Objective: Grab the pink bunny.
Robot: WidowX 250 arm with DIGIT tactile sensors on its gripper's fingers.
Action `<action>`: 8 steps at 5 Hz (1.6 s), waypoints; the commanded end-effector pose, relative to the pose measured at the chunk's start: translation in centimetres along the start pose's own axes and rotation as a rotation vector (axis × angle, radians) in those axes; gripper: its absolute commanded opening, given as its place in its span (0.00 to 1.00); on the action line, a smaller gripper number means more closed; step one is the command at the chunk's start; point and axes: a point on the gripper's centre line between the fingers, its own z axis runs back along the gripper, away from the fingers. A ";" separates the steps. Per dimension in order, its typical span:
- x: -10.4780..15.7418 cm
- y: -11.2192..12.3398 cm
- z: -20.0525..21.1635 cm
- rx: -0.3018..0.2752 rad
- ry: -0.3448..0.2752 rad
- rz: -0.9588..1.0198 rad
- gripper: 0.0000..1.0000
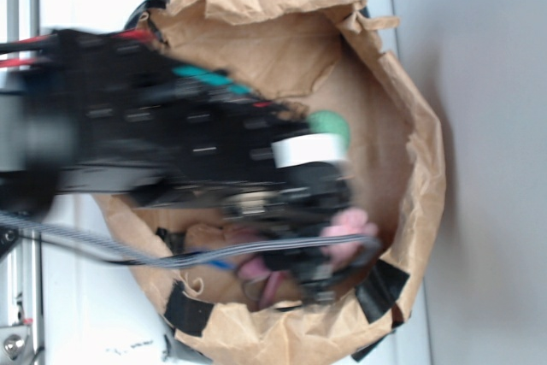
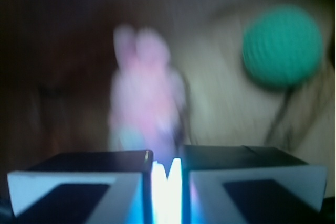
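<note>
pink bunny (image 2: 144, 95) just ahead of end effector (image 2: 167, 169)

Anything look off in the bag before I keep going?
The paper bag has a torn, crumpled rim held by black tape. Otherwise nothing odd: the pink bunny lies just ahead of the gripper, with the green ball off to one side. Both views are blurred.

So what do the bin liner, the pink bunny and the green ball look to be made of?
Liner: brown paper, matte, creased, with torn edges. Pink bunny: apparently soft plush with fuzzy outlines, though the picture is blurred. Green ball: seemingly knitted or textured fabric, matte.
</note>
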 end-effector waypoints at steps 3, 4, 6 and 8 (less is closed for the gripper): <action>-2.7 1.0 2.3 0.073 -0.043 -0.087 1.00; -3.0 0.8 1.1 0.076 -0.055 -0.091 1.00; -0.9 -1.2 -1.5 0.093 -0.066 -0.051 1.00; 2.6 -1.2 -3.4 0.103 -0.098 -0.018 1.00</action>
